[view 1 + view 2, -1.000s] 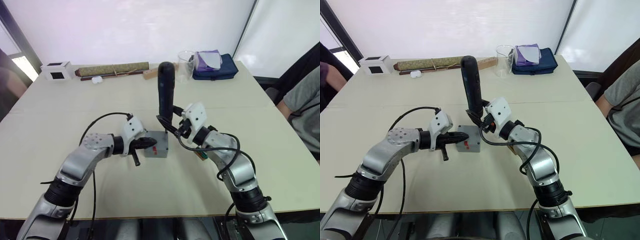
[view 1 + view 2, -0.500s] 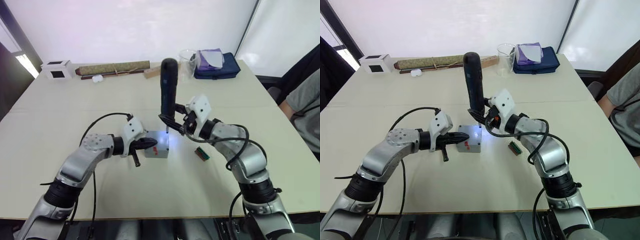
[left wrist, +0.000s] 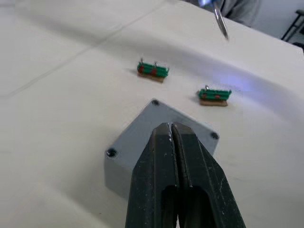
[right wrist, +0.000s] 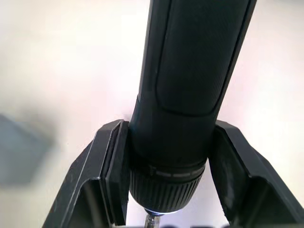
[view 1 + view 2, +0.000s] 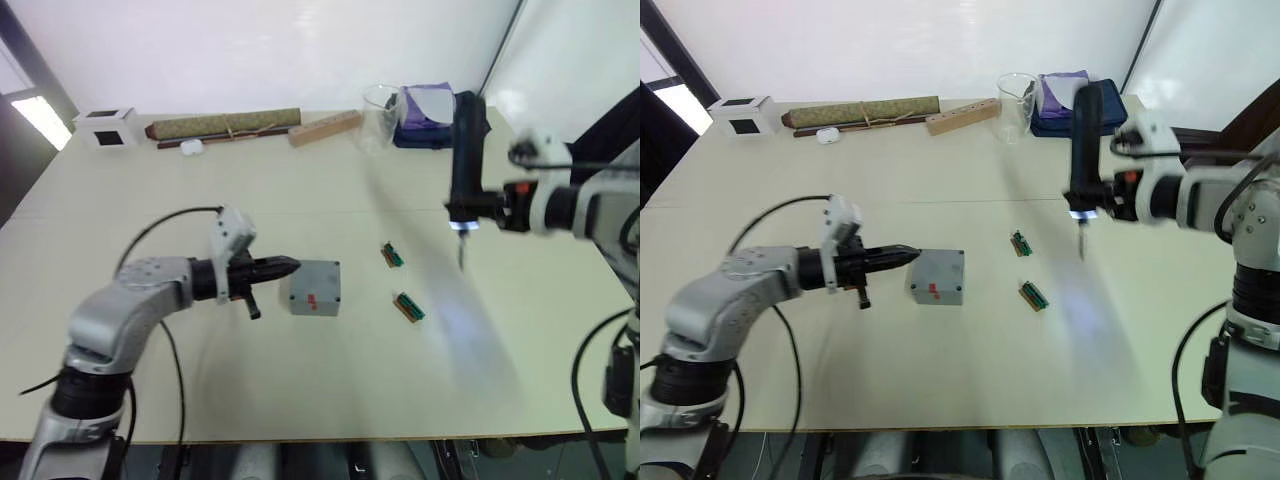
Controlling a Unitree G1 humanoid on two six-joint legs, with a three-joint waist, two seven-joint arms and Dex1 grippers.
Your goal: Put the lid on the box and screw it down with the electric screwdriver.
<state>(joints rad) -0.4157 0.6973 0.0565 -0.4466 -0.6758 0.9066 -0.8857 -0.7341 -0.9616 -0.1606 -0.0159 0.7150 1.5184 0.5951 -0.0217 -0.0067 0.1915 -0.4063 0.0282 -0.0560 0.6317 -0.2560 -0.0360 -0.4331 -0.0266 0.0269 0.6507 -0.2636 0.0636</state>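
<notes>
Right gripper [image 5: 1092, 200], upper right of frame, clamps the long black pen-shaped electric screwdriver [image 5: 1084, 150] upright, bit down, lit. The small grey square lidded box [image 5: 937, 278] sits mid-frame, well apart to its lower left. Left gripper [image 5: 275, 267], fingers pressed together and empty, points at the box from just beside it, so that arm is nearer.

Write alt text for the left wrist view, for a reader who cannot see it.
The left gripper, fingers shut, points at the closed grey box on a pale table. Beyond the box lie two small green connector strips, and the screwdriver's metal bit hangs above the table.
</notes>
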